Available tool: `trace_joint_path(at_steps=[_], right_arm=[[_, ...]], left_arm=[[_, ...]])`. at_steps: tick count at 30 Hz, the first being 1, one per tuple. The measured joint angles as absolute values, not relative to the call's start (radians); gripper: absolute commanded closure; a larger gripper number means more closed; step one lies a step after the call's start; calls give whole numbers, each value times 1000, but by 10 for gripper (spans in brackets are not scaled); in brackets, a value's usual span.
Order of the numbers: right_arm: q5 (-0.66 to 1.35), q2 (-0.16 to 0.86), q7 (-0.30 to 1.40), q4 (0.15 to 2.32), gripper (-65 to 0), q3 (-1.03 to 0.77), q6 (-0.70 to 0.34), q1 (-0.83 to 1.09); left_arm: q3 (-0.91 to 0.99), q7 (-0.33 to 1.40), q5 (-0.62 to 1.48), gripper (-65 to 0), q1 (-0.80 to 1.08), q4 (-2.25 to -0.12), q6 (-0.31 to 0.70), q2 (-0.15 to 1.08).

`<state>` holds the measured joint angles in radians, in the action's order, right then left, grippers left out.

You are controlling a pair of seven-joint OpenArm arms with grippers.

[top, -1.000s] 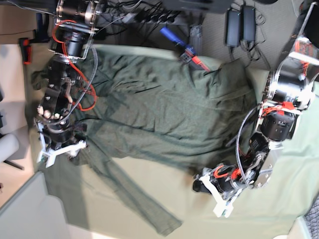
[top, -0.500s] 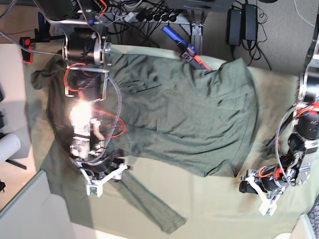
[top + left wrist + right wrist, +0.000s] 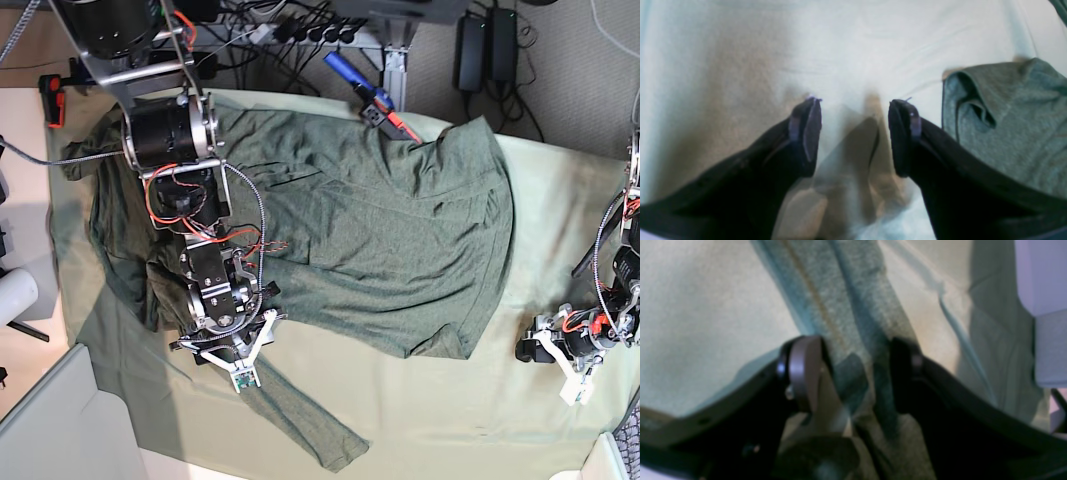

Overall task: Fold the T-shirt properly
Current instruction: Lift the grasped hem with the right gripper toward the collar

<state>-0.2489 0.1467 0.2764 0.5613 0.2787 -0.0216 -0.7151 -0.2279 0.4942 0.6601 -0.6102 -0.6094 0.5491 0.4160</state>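
Worktop (image 3: 560,200), draped in a pale mint table cloth (image 3: 450,420).

T-shirt (image 3: 370,230): dark olive knit, spread across the cloth's middle, wrinkled; one narrow strip (image 3: 300,420) trails from its lower edge.

Right gripper (image 3: 232,362): over the shirt's lower edge, at the strip's root. Fingers (image 3: 803,373) spread, straddling the strip, which runs lengthwise between them; contact cannot be told.

Left gripper (image 3: 572,378): well clear of the shirt, over bare cloth. Fingers (image 3: 806,130) spread, empty; shirt edge lies beside them.

Right arm judged nearer.
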Motion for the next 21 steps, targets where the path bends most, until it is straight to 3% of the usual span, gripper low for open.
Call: trace_joint_path(at_steps=[10, 21], right_arm=[[-320, 147, 261, 556, 0, 292, -26, -710], [-359, 149, 266, 595, 0, 292, 9, -697]], left_arm=[[-228, 494, 661, -356, -610, -609, 551, 422], [-228, 494, 660, -356, -610, -609, 555, 422]])
